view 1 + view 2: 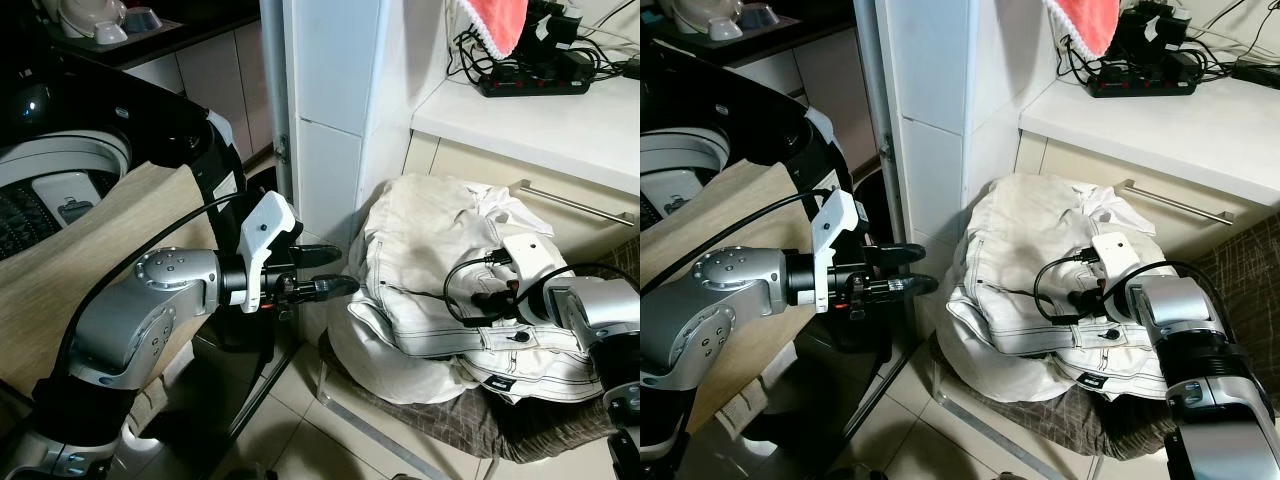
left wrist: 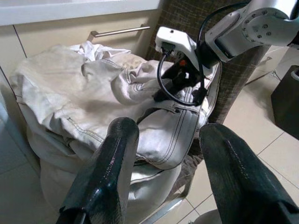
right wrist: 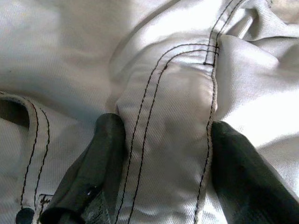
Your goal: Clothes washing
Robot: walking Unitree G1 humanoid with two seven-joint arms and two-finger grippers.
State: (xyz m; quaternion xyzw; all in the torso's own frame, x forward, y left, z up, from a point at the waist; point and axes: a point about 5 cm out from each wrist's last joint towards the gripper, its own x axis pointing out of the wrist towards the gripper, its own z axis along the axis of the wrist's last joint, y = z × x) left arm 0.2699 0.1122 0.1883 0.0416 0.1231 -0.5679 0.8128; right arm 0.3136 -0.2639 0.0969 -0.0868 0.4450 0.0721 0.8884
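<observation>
Washing machine (image 1: pixel 60 190) on the robot's left, lid up, beige wood-grain board in front of it. White jacket (image 1: pixel 440 270) heaped on a chair seat (image 1: pixel 1040 425) by the cupboard; tile floor (image 1: pixel 310 440). Looks soft, bulky, floppy denim; best taken by a thick stitched seam fold. Right pincer (image 3: pixel 163 154) spread, fingers pressed either side of such a fold, not yet clamped. Left pincer (image 2: pixel 173 154) apart, just beside the pile.

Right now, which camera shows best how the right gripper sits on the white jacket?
The right wrist view: both fingers straddle a stitched fold of the white jacket. The eye views show the right gripper pressed into the pile; the left wrist view sees it from across.
</observation>
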